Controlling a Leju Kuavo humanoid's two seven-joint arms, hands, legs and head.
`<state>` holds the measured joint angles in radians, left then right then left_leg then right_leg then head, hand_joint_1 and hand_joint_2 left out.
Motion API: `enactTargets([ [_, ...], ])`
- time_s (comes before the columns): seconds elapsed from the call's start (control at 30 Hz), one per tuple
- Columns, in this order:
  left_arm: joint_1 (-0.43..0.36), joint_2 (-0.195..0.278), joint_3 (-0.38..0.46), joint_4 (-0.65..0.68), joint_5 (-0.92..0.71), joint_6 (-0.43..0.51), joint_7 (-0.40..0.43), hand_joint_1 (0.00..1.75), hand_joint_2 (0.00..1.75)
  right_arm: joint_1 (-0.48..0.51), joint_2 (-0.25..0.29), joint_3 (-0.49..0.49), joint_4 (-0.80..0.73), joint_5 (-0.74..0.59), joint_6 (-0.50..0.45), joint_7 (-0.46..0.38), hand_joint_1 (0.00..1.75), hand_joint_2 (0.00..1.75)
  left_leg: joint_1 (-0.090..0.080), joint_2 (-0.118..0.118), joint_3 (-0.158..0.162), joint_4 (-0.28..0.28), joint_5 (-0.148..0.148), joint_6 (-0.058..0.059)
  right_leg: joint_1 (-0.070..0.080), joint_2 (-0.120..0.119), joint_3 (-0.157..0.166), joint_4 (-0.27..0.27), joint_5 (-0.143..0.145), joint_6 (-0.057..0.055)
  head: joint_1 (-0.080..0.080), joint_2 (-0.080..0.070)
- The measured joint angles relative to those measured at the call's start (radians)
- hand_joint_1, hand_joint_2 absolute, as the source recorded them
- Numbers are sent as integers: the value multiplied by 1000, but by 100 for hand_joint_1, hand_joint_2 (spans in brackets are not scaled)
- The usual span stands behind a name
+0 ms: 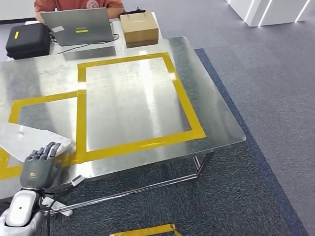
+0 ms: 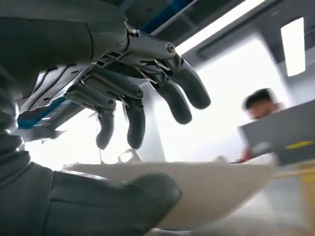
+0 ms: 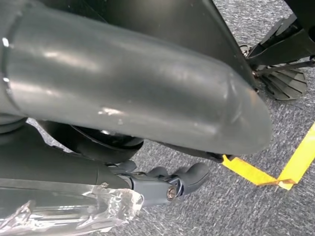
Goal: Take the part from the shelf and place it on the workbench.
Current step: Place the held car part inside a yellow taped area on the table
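Left hand point(image 1: 39, 164) is sitting at the near left edge of the workbench point(image 1: 148, 147), fingers point(image 2: 178, 105) spread above the part point(image 1: 31, 140) and thumb point(image 2: 111, 201) underneath it. The left wrist view shows a gap between the upper fingers and the shell, so it looks like a loose cradle or a release rather than a firm pinch; I can't tell if it is carrying any weight. The part is a curved pale shell lying on the bench top, overlapping the yellow tape point(image 1: 80, 123) of the left marked box. Likely step: finishing the placement. To do it well, it should be lowering until the shell is resting steady, then sliding the thumb out low and straight back so the shell isn't dragged off the edge. Right hand point(image 3: 171, 184) is hanging down over the carpet point(image 3: 241, 206), fingers curled in, nothing in it.
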<state>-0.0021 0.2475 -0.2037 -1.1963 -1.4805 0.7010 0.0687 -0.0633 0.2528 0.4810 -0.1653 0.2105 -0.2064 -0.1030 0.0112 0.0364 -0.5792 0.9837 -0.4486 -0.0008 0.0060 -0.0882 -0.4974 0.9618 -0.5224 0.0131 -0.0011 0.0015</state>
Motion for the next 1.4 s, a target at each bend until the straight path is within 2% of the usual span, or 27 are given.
enactTargets([
  [0.07, -2, -12, 7, 7, 0, 1, -55, 0, 0, 0, 0, -1, -1, 1, 2, -1, 0, 0, 7, -10, 6, -9, 5, 13, -3, 35, -23, 50, -34, 14, 5, 0],
  [0.1, -4, -20, 10, 8, 0, 1, -71, 0, 0, 0, 0, -2, -1, 2, 3, -1, 0, 0, 8, -17, 7, -11, 6, 17, -5, 59, -53, 113, -66, 16, 8, 0],
  [0.17, -6, -30, 15, 8, 0, 1, -88, 0, 0, 0, -2, -4, -1, 2, 3, -2, 0, 0, 8, -37, 5, -11, 6, 20, -8, 80, -124, 257, -122, 18, 12, 0],
  [0.2, -6, -34, 17, 9, 0, 1, -92, 0, 0, 0, -3, -5, -1, 2, 3, -1, 0, 0, 8, -49, 5, -10, 6, 20, -9, 84, -147, 299, -129, 19, 11, 0],
  [0.23, -5, -37, 19, 10, 0, 1, -94, 0, 0, 0, -4, -6, -1, 2, 3, -1, 0, 0, 9, -63, 6, -10, 7, 19, -10, 85, -150, 298, -113, 19, 12, 0],
  [0.27, -4, -40, 20, 11, 0, 1, -95, 0, 0, 0, -5, -6, -1, 2, 4, -1, 0, 0, 10, -78, 7, -9, 7, 17, -12, 90, -134, 257, -80, 19, 12, 0],
  [0.33, -3, -45, 21, 13, 0, 1, -97, 0, 0, 2, -6, -6, -1, 2, 4, 0, 0, 0, 12, -107, 5, -4, 6, 7, -22, 126, -74, 118, -10, 22, 12, 0],
  [0.37, -3, -47, 22, 14, 0, 1, -97, 0, 0, 3, -6, -7, -1, 2, 4, 0, 0, 0, 12, -121, 1, 0, 6, -1, -26, 146, -48, 64, 7, 21, 12, 0],
  [0.43, -2, -49, 24, 14, 0, 1, -97, 0, 0, 3, -6, -7, 0, 2, 5, 0, 0, 0, 13, -144, -9, 3, 11, -16, -27, 164, -30, 29, 5, 15, 11, 0],
  [0.53, 7, -48, 26, 16, 0, 1, -100, 0, 0, 4, -6, -7, 0, 2, 5, 0, 0, 0, 18, -160, -15, 0, 16, -31, -28, 137, -28, 28, 10, -4, 11, 0],
  [0.6, 10, -47, 27, 15, 0, 1, -106, 0, 0, 4, -6, -7, -1, 3, 6, 0, 0, 0, 15, -116, -33, 40, -10, -34, -29, 119, -26, 26, 11, -14, 5, 0],
  [0.67, 14, -46, 28, 12, 0, 1, -114, 0, 0, 7, -6, -7, 0, 4, 9, 0, 0, 0, 11, -62, -88, 159, -72, -38, -24, 95, -26, 26, 9, -23, -2, 0],
  [0.7, 18, -45, 29, 9, 0, 1, -116, 0, 0, 9, -6, -7, 0, 5, 10, 0, 0, 0, 11, -51, -121, 228, -101, -39, -21, 81, -26, 26, 8, -26, -4, 0],
  [0.73, 24, -45, 29, 7, 0, 1, -117, 0, 0, 11, -6, -7, 0, 6, 10, 0, 0, 0, 11, -47, -142, 276, -115, -39, -19, 67, -25, 26, 6, -28, -3, 0],
  [0.77, 29, -45, 31, 6, 0, 1, -117, 0, 0, 12, -6, -7, 0, 8, 10, 0, 0, 0, 10, -45, -147, 289, -110, -37, -16, 54, -24, 26, 5, -29, -4, 0],
  [0.8, 34, -44, 34, 4, 0, 1, -118, 0, 0, 12, -6, -7, 0, 10, 10, 0, 0, 0, 10, -42, -132, 262, -87, -34, -14, 42, -22, 26, 3, -30, -4, 0],
  [0.83, 37, -44, 39, 3, 0, 1, -122, 0, 0, 12, -6, -7, 0, 12, 10, 0, 0, 0, 7, -31, -99, 203, -53, -28, -12, 29, -18, 26, 0, -30, -4, 0],
  [0.9, 36, -45, 55, -2, 0, 1, -135, 0, 0, 11, -6, -7, 0, 15, 9, -1, 0, 0, -4, 14, -29, 74, -9, -14, -5, 7, -11, 27, -7, -25, -3, 0],
  [0.97, 36, -47, 74, -7, 0, 2, -152, 0, 0, 11, -6, -7, 0, 18, 7, -2, 0, 0, -14, 39, -4, 20, -6, -5, 1, -14, -8, 28, -14, -18, -3, 0],
  [1.03, 41, -49, 93, -9, 0, 2, -165, 0, 0, 10, -6, -7, 0, 20, 5, -3, 0, 0, -14, 19, -5, 13, -6, 1, 2, -30, -6, 27, -20, -8, -3, 0],
  [1.1, 44, -51, 109, -10, 0, 2, -169, 0, 0, 8, -6, -7, -1, 22, 3, -4, 0, 0, -7, -4, -3, 6, -3, 11, -2, 10, -18, 59, -46, 2, 1, 0],
  [1.17, 43, -55, 121, -11, 0, 2, -170, 0, 0, 7, -6, -7, -1, 23, 3, -6, 0, 0, -3, -27, -3, 4, -1, 18, -6, 68, -71, 172, -104, 10, 6, 0],
  [1.23, 44, -60, 129, -11, 0, 2, -172, 0, 0, 7, -7, -7, -1, 24, 0, -6, 0, 0, -3, -51, -3, 4, -1, 20, -8, 83, -136, 298, -149, 13, 8, 0],
  [1.27, 46, -62, 136, -11, 0, 2, -175, 0, 0, 7, -7, -7, -1, 25, -1, -5, 0, 0, -3, -65, -3, 5, -1, 20, -8, 85, -152, 319, -144, 13, 8, 0],
  [1.3, 47, -64, 143, -11, 0, 2, -177, 0, 0, 7, -8, -7, -1, 26, -1, -4, 0, 0, -3, -80, -1, 5, -1, 20, -9, 87, -149, 301, -118, 12, 8, 0],
  [1.33, 48, -65, 150, -11, 0, 2, -181, 0, 0, 7, -8, -7, -1, 27, -2, -4, 0, 0, -2, -94, 0, 5, -2, 19, -10, 93, -129, 246, -77, 11, 8, 0],
  [1.4, 47, -68, 163, -11, 0, 2, -187, 0, 0, 8, -8, -7, -1, 29, -2, -2, 0, 0, -3, -122, 0, 7, -2, 13, -16, 140, -75, 110, -7, 6, 8, 0],
])
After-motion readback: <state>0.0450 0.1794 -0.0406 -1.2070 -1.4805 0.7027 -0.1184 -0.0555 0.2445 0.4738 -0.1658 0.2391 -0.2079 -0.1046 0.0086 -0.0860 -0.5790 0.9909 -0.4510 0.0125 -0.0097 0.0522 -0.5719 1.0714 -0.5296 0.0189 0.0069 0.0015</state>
